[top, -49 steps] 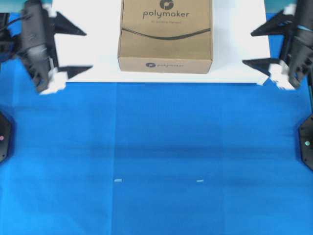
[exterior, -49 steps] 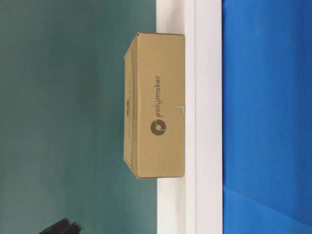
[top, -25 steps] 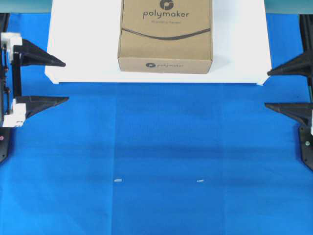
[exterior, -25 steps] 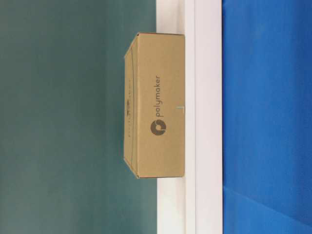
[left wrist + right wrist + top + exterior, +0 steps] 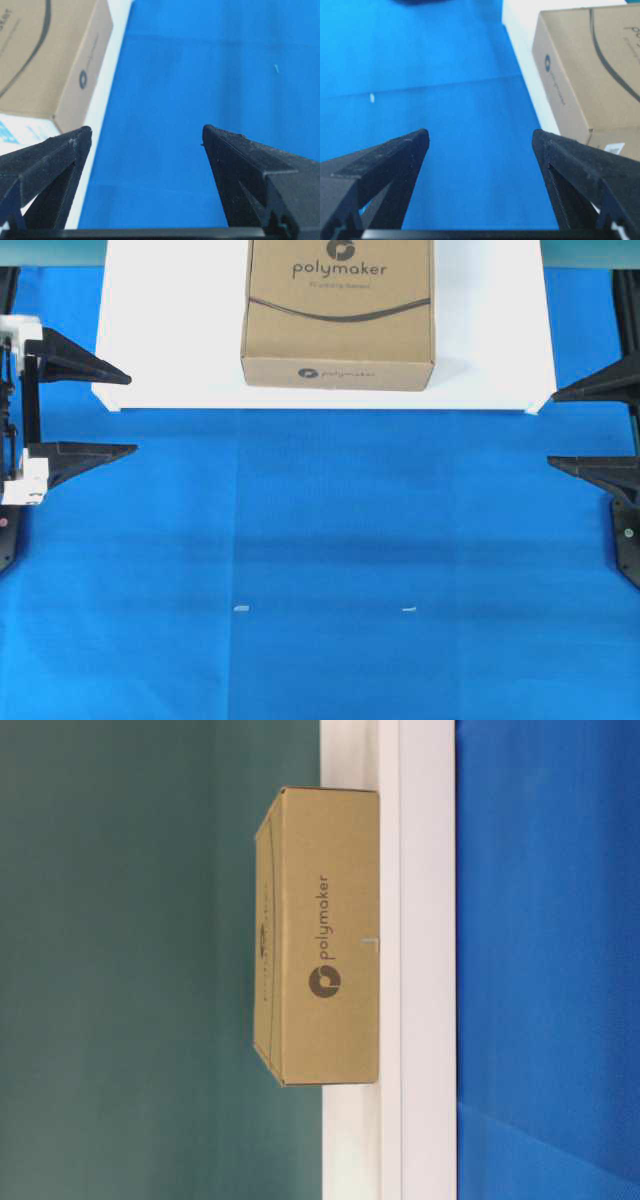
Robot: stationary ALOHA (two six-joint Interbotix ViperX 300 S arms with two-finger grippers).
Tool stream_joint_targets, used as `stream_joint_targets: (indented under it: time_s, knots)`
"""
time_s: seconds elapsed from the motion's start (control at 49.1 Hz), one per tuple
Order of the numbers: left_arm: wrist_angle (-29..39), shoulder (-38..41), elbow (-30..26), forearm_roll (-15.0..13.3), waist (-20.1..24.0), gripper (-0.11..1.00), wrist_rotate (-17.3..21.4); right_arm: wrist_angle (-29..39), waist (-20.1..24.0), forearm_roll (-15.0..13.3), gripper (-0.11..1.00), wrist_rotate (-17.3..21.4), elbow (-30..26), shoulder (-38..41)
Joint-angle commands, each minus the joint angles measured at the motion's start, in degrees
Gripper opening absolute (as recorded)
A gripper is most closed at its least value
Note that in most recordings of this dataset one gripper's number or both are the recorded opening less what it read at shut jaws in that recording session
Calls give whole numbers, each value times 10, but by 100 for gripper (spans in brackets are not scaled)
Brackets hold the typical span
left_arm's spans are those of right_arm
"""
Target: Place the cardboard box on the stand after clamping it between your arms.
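Cardboard box [image 5: 338,315] on stand [image 5: 480,350], between both tools, untouched.

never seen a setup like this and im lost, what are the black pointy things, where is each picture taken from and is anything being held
The black pointed parts are the fingers of two robot arms, one at each side of a blue-covered table.

One picture looks straight down. One looks from table height and is turned sideways. Two come from cameras on the arms' wrists, looking out between the fingers.

From above, the left gripper sits at the left edge and the right gripper at the right edge. Both are open and hold nothing.

A flat brown cardboard box printed "polymaker" lies on a large white raised stand at the top of the overhead picture. Neither gripper touches it. Two tiny pale marks show on the blue cover.
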Motion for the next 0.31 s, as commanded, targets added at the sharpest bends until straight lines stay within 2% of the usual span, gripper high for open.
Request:
stream_joint_targets:
  time_s: [0.0, 0.285]
  knots:
    - [-6, 3, -5, 0, -1, 87, -1, -7, 1, 2, 96, 4, -7, 5]
    - [-6, 3, 2, 0, -1, 87, -1, -8, 1, 1, 96, 5, -2, 5]
